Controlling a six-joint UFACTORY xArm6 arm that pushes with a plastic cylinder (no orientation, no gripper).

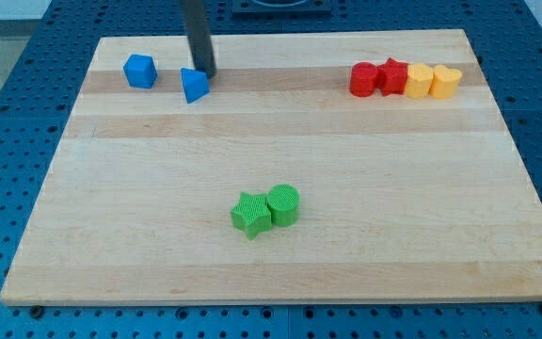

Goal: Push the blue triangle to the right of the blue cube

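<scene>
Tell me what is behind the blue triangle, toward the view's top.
My tip, the dark rod's lower end, stands just behind the blue triangular block, at its upper right corner, apparently touching. Beyond it lies bare wooden board. The exact contact point is hidden by the rod.

On the desk (280, 141), the cube (140, 71) sat near the top left corner, with the triangle (194, 85) just to its right. My tip (206, 73) stood at the triangle's upper right edge, apparently touching it. Four blocks (405, 79) lined up in a touching row at the top right. A star (250, 214) and a cylinder (283, 204) lay side by side near the bottom centre.
</scene>
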